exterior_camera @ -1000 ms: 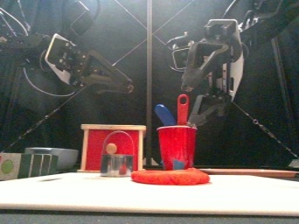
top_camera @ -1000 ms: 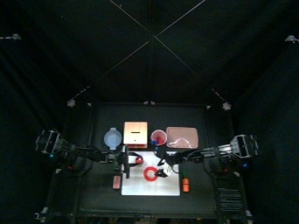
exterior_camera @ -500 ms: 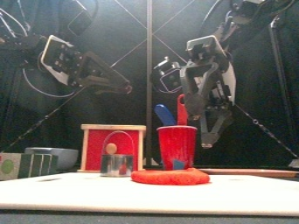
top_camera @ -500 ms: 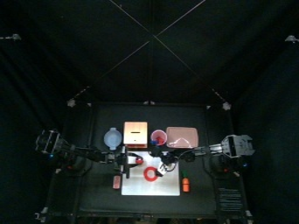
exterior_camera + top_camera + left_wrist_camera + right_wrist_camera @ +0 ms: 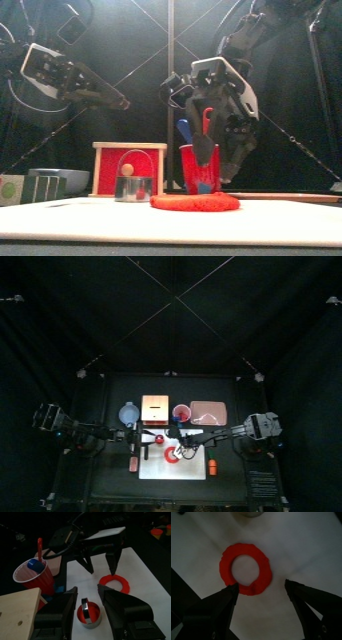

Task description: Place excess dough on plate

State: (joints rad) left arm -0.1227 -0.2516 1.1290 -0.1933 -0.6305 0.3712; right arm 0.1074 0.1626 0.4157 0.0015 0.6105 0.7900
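I see a bright red ring of excess dough [image 5: 246,568] on my white mat [image 5: 304,542], a red cup [image 5: 201,165] with blue and red tools, a pale salmon-pink plate [image 5: 209,412], black jaws, black curtains.

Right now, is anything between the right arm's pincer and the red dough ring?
No. In the right wrist view only air separates the open right pincer from the dough ring.

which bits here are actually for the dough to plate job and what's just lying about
For the job:
- excess dough, a red ring flat on the white mat
- plate
- right gripper, open above the ring

Lying about:
- red cup holding tools
- small metal tin
- wooden block
- left gripper, hanging over the tin
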